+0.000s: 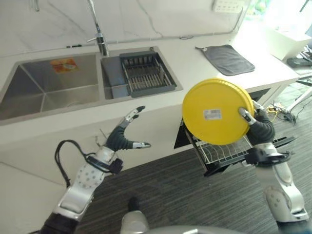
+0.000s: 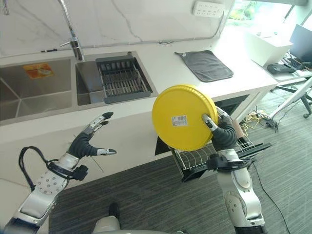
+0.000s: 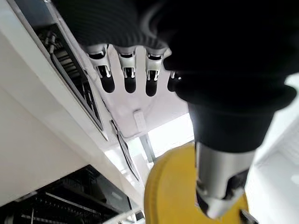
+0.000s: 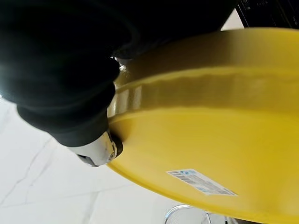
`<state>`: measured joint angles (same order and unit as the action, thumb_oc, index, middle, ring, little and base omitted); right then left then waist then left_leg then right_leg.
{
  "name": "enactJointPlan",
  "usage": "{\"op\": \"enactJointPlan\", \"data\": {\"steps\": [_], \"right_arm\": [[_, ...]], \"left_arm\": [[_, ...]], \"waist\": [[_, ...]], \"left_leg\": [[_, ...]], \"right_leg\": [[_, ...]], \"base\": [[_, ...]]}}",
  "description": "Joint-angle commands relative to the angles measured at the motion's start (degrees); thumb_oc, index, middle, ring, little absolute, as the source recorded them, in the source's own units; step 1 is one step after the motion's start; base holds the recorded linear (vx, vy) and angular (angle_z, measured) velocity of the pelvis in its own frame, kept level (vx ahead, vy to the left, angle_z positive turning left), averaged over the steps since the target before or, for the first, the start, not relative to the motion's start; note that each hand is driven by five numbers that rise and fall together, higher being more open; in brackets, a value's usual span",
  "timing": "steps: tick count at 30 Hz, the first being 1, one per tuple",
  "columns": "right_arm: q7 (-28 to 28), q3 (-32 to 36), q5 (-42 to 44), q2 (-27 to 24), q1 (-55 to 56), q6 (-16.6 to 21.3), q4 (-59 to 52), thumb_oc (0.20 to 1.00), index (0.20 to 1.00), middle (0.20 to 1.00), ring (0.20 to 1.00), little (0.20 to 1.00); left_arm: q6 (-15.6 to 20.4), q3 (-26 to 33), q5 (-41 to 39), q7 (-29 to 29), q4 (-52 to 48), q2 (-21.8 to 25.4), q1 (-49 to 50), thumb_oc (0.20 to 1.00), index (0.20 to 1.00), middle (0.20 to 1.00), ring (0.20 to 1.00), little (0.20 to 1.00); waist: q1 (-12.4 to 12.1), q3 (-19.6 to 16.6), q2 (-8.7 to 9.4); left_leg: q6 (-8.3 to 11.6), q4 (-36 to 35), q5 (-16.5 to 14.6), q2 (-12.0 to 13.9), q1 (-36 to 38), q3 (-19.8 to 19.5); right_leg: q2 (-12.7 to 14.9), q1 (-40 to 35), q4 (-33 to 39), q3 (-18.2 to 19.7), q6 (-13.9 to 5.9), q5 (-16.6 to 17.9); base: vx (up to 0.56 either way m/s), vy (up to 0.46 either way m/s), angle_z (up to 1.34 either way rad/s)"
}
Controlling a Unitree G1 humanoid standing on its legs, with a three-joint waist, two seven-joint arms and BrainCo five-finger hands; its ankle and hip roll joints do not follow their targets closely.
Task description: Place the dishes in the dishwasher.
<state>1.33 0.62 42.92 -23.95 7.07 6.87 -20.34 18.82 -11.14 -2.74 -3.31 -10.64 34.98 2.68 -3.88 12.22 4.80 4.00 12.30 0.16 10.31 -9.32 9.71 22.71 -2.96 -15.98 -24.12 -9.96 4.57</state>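
My right hand [image 1: 258, 126] pinches the rim of a round yellow plate [image 1: 214, 109], holding it upright with its white-labelled underside facing me. The plate hangs above the pulled-out wire rack [image 1: 222, 153] of the dishwasher under the counter. In the right wrist view the thumb [image 4: 96, 149] presses on the plate [image 4: 201, 135]. My left hand [image 1: 123, 137] is raised in front of the counter face, fingers spread and gently curved, holding nothing. The left wrist view shows its fingers [image 3: 126, 74] and the plate [image 3: 175, 191] beyond.
A steel double sink [image 1: 44, 87] with a faucet [image 1: 100, 34] sits in the white counter, and a dark dish rack [image 1: 146, 73] fills its right basin. A grey mat [image 1: 228, 59] lies on the counter to the right. Dark carpet covers the floor.
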Motion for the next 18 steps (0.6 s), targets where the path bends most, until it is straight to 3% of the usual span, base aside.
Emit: {"op": "enactJointPlan", "data": {"steps": [1, 2, 3, 5, 7, 9, 12, 13, 14, 15, 16, 18], "right_arm": [[1.1, 3.0, 2.2, -0.1, -5.3, 7.2, -3.7, 0.200, 0.200, 0.200, 0.200, 0.200], [1.6, 1.7, 2.7, -0.4, -6.2, 8.0, -3.5, 0.200, 0.200, 0.200, 0.200, 0.200], [1.4, 1.2, 3.1, -0.5, -7.5, 8.4, -3.4, 0.200, 0.200, 0.200, 0.200, 0.200], [2.3, 0.5, 6.2, 1.0, -8.3, 8.8, -2.8, 0.200, 0.200, 0.200, 0.200, 0.200], [2.8, 0.3, 6.3, 1.9, -6.9, 9.3, -3.7, 0.200, 0.200, 0.200, 0.200, 0.200], [2.8, -0.9, 7.2, 1.1, -7.5, 6.3, -4.9, 0.200, 0.200, 0.200, 0.200, 0.200], [4.2, -2.5, 4.8, 0.1, -7.4, 4.0, -5.6, 0.200, 0.200, 0.200, 0.200, 0.200], [4.3, -2.1, 4.9, -1.0, -6.9, 3.8, -5.8, 0.200, 0.200, 0.200, 0.200, 0.200], [3.8, -1.0, 5.6, -3.4, -6.2, 3.8, -6.0, 0.200, 0.200, 0.200, 0.200, 0.200], [3.2, -0.7, 5.7, -4.5, -6.4, 3.7, -6.1, 0.200, 0.200, 0.200, 0.200, 0.200], [2.2, -0.7, 5.0, -4.7, -6.8, 3.6, -6.1, 0.200, 0.200, 0.200, 0.200, 0.200], [1.3, -1.6, 2.9, -3.4, -7.8, 3.9, -5.6, 0.200, 0.200, 0.200, 0.200, 0.200]], "left_arm": [[5.1, 2.6, 3.0, -0.6, -3.9, 1.8, 1.1, 1.000, 1.000, 1.000, 1.000, 1.000], [3.9, 1.5, 2.1, 0.0, -5.2, 2.7, -1.3, 1.000, 1.000, 1.000, 1.000, 1.000], [3.5, 1.0, 2.9, 1.4, -5.5, 3.2, -2.9, 1.000, 1.000, 1.000, 1.000, 1.000], [3.6, 1.6, 5.8, 5.9, -5.2, 3.8, -3.7, 1.000, 1.000, 1.000, 1.000, 1.000], [1.4, 2.7, 3.3, 6.5, -5.1, 4.0, -3.3, 1.000, 1.000, 1.000, 1.000, 1.000], [0.4, 4.1, 1.1, 8.8, -5.0, 2.9, 0.0, 1.000, 1.000, 1.000, 1.000, 1.000], [1.1, 4.4, 1.5, 9.6, -5.7, -0.5, 3.9, 1.000, 1.000, 1.000, 1.000, 1.000], [1.6, 4.2, 2.7, 9.9, -5.9, -1.2, 4.4, 1.000, 1.000, 1.000, 1.000, 1.000], [1.7, 3.7, 2.7, 10.1, -6.0, -1.7, 4.6, 1.000, 1.000, 1.000, 1.000, 1.000], [1.7, 3.3, 1.7, 9.2, -6.0, -2.4, 4.6, 1.000, 1.000, 1.000, 1.000, 1.000], [1.7, 2.9, 0.7, 8.0, -5.7, -3.0, 4.7, 1.000, 1.000, 1.000, 1.000, 1.000], [0.4, 2.4, -1.5, 5.9, -3.6, -3.8, 4.1, 1.000, 1.000, 1.000, 1.000, 1.000]], "waist": [[-0.8, -0.9, -0.78], [-0.8, -0.5, 0.00], [-0.7, -0.1, 0.72], [-0.5, 0.6, 1.91], [-0.4, 0.3, 2.32], [-0.5, -0.8, 1.55], [-0.2, -1.7, 0.11], [0.0, -1.8, -0.06], [0.1, -1.5, -0.42], [-0.2, -1.3, -0.69], [-0.7, -1.1, -1.23], [-0.7, -1.3, -2.02]], "left_leg": [[0.68, -14.4, 1.6, 1.3, 12.7, -2.3], [2.17, -13.0, 1.3, 3.1, 11.2, -3.8], [3.07, -12.7, 1.1, 4.5, 10.7, -3.8], [3.20, -12.4, 0.0, 6.9, 11.2, -4.0], [3.34, -11.7, -0.4, 8.2, 10.9, -5.2], [5.00, -13.7, 1.6, 10.8, 13.4, -4.4], [6.05, -14.0, 6.1, 12.7, 13.5, 1.5], [5.93, -11.9, 6.6, 12.6, 12.5, 3.5], [5.40, -8.6, 5.0, 10.7, 11.1, 4.4], [4.49, -8.3, 3.0, 7.0, 10.0, 4.3], [4.19, -9.9, 3.1, 4.3, 9.2, 4.7], [4.09, -13.9, 5.0, 3.4, 9.7, 6.2]], "right_leg": [[-1.6, 1.6, 3.0, 5.6, -2.19, 4.7], [-2.6, 1.1, 13.7, 6.9, -2.13, 5.3], [-2.6, 1.4, 19.3, 7.3, -3.12, 8.7], [-2.8, 4.4, 21.0, 9.3, -3.94, 10.2], [-4.1, 3.2, 21.0, 9.9, -4.13, 7.9], [-6.8, 2.7, 21.0, 8.5, -4.26, 5.5], [-9.7, 0.4, 21.0, 6.9, -0.84, 2.5], [-10.1, -0.4, 21.0, 5.9, -0.03, 1.7], [-10.2, -1.8, 21.0, 4.4, 0.61, 0.9], [-10.3, -2.5, 21.0, 3.3, 0.45, 0.5], [-10.5, -3.0, 21.0, 2.5, 0.14, 0.3], [-10.6, -3.2, 21.0, 1.6, 0.07, 0.2]], "base": [[0.16, -0.397, 0.18], [0.14, -0.594, 0.20], [0.22, -0.910, 0.18], [0.26, -0.923, 0.18], [0.28, -0.803, 0.43], [0.28, -0.643, 0.53], [0.19, -0.283, -0.56], [0.20, -0.243, 0.20], [0.19, -0.173, 0.52], [0.20, -0.119, 0.81], [0.12, -0.022, 1.13], [0.14, 0.094, 0.87]]}}
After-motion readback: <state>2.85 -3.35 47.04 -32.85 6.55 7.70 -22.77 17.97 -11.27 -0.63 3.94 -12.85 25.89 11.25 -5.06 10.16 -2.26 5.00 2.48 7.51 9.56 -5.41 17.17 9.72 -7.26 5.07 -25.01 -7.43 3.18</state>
